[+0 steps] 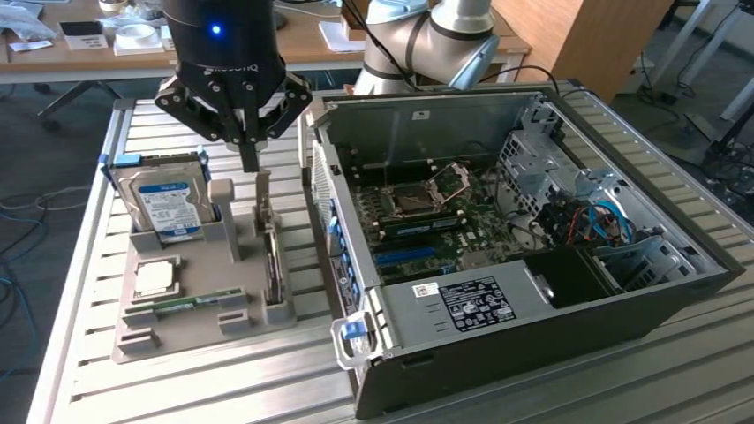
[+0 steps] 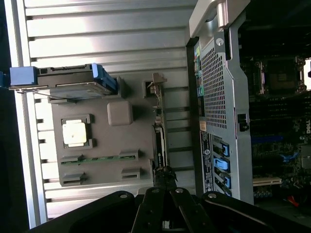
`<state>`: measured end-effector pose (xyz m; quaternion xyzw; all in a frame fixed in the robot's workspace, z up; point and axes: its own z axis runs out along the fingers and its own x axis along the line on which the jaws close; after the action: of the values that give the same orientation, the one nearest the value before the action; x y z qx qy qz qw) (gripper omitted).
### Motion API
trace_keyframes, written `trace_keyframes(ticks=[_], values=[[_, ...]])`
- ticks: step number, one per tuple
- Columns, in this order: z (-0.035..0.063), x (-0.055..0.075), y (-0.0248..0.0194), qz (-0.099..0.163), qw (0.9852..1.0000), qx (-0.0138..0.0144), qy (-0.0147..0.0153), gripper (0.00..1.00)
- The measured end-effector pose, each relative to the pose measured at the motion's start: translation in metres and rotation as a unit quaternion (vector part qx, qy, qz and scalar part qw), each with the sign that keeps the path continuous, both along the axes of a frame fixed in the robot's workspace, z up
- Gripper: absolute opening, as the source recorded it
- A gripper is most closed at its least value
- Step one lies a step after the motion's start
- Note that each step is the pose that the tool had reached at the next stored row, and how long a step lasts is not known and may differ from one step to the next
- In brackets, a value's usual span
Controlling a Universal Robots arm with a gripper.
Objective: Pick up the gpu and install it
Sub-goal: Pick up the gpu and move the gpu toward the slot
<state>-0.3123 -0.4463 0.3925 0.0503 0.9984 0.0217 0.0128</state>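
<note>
Nearest in the exterior view is the slatted aluminium table (image 1: pixel 177 389). On it an open computer case (image 1: pixel 531 353) lies on its side toward the exterior view's right. The case's near end holds a power supply (image 1: pixel 471 305) with a white label. Farther in lies the motherboard (image 1: pixel 448 225), with its bare CPU socket (image 1: pixel 421 199) and a tangle of blue cables (image 1: pixel 601 221) at the exterior view's right.

Just beside the case, on the exterior view's left, sits a grey parts holder (image 1: pixel 194 261) (image 2: pixel 104 145). At its near end a green RAM stick (image 1: pixel 189 305) (image 2: pixel 102 158) lies in a slot, with a CPU (image 1: pixel 154 278) (image 2: pixel 74 133) in a square pocket just behind it. The gpu (image 1: pixel 272 265) (image 2: pixel 158 141) stands on edge along the side of the holder closest to the case, not in the case. Farther back, a hard drive (image 1: pixel 165 203) (image 2: pixel 73 82) with a blue label leans upright in its cradle.

Above the far end of the gpu hangs the gripper (image 1: pixel 250 166) (image 2: pixel 165 184) — its fingertips are pressed together and pointing down, with nothing between them. They do not touch the card.

Behind stand the robot arm (image 1: pixel 425 35) and a cluttered wooden desk (image 1: pixel 318 44).
</note>
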Motion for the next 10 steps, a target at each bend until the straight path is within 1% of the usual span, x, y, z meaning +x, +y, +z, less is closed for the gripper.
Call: trace_keyframes(ticks=[4,6,7,9,10], values=[[0.0000,0.0000,0.0000,0.000,1.0000,0.0000,0.0000,0.11],[0.0000,0.0000,0.0000,0.000,1.0000,0.0000,0.0000,0.23],[0.0000,0.0000,0.0000,0.000,1.0000,0.0000,0.0000,0.23],[0.0000,0.0000,0.0000,0.000,1.0000,0.0000,0.0000,0.35],[0.0000,0.0000,0.0000,0.000,1.0000,0.0000,0.0000,0.35]])
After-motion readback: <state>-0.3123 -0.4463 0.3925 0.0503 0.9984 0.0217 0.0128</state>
